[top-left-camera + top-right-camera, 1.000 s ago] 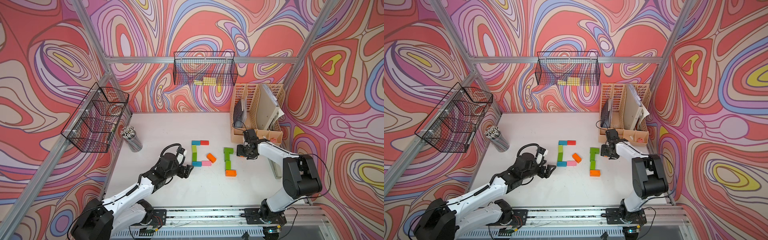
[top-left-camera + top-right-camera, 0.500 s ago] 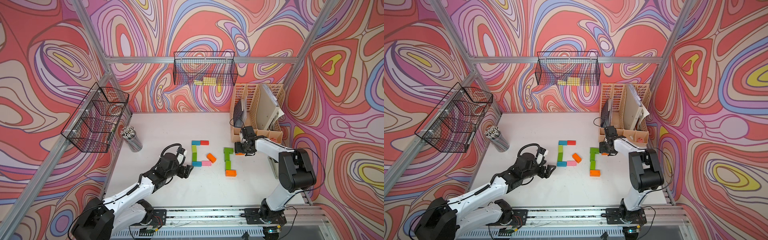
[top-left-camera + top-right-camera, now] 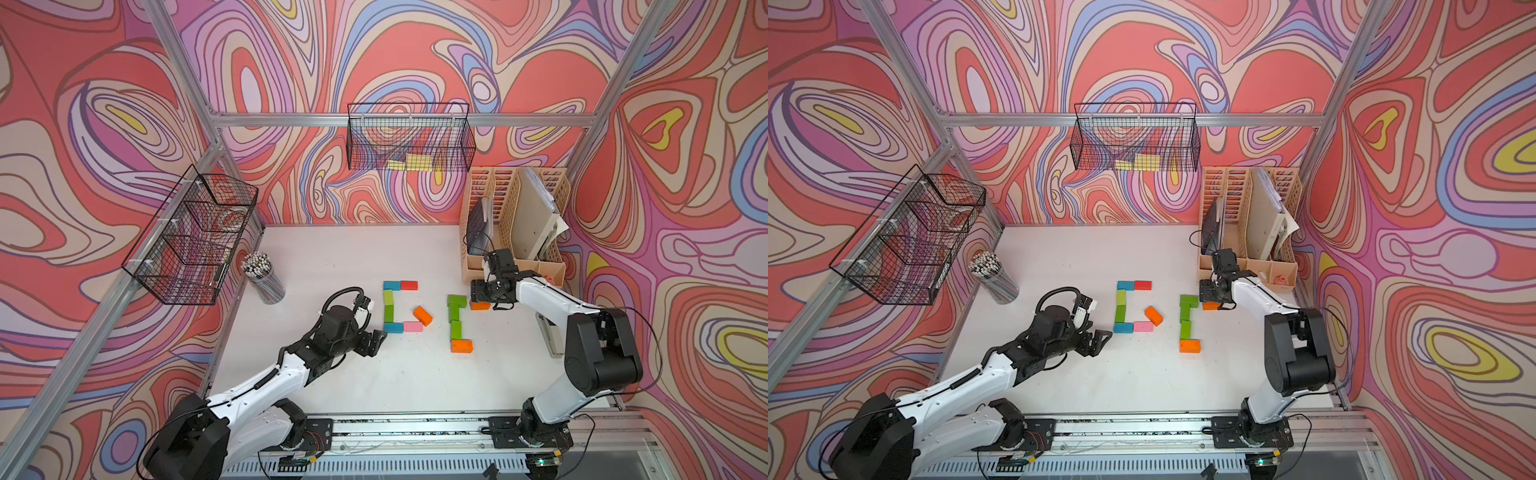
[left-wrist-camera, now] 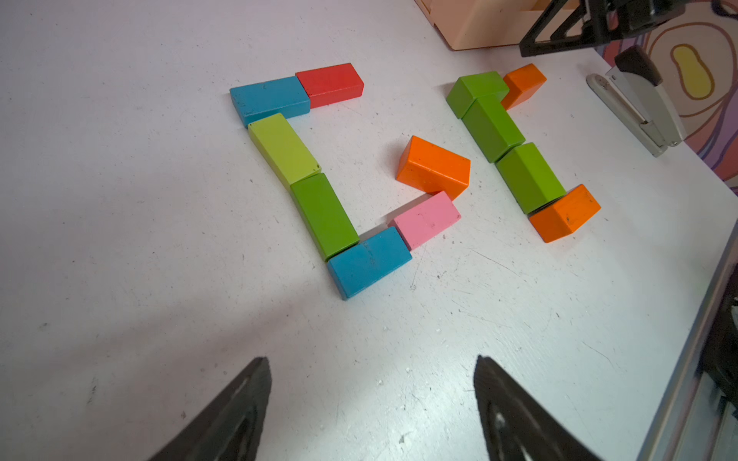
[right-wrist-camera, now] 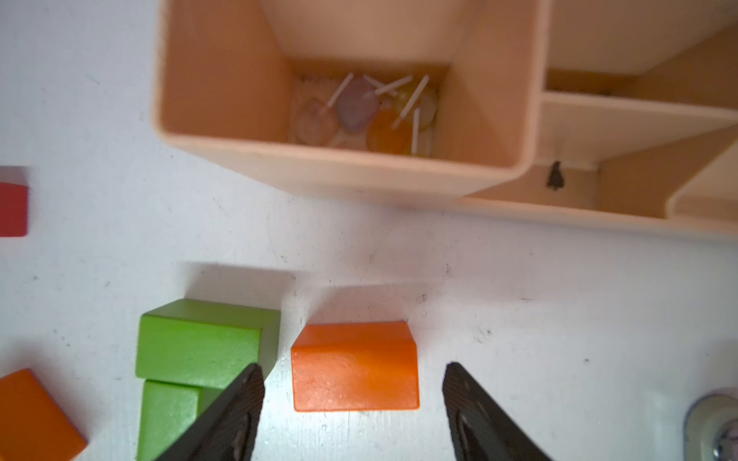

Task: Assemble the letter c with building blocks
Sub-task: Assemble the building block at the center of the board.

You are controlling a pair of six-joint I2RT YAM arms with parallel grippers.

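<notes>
The building blocks lie in two groups on the white table. One group has blue (image 3: pixel 391 285), red (image 3: pixel 409 285), two greens (image 3: pixel 389 313), blue and pink (image 3: pixel 412 326) blocks, with a tilted orange block (image 4: pixel 433 167) inside. The other has three green blocks (image 3: pixel 456 330) and an orange block (image 3: pixel 461 345) at the near end. My right gripper (image 5: pixel 352 366) is open, low over a further orange block (image 5: pixel 354 365) beside the top green block (image 5: pixel 199 343), with gaps on both sides. My left gripper (image 4: pixel 370 358) is open and empty, near the blue corner block (image 4: pixel 369 261).
A beige desk organiser (image 3: pixel 515 266) stands just behind the right gripper, and its front bin (image 5: pixel 359 179) holds lollipops. A stapler (image 4: pixel 639 107) lies by the right table edge. A pencil cup (image 3: pixel 262 274) stands at the left. Wire baskets (image 3: pixel 409 137) hang on the walls.
The right gripper has risen a little and moved slightly back and its jaws have widened around the orange block. The left arm has not moved.
</notes>
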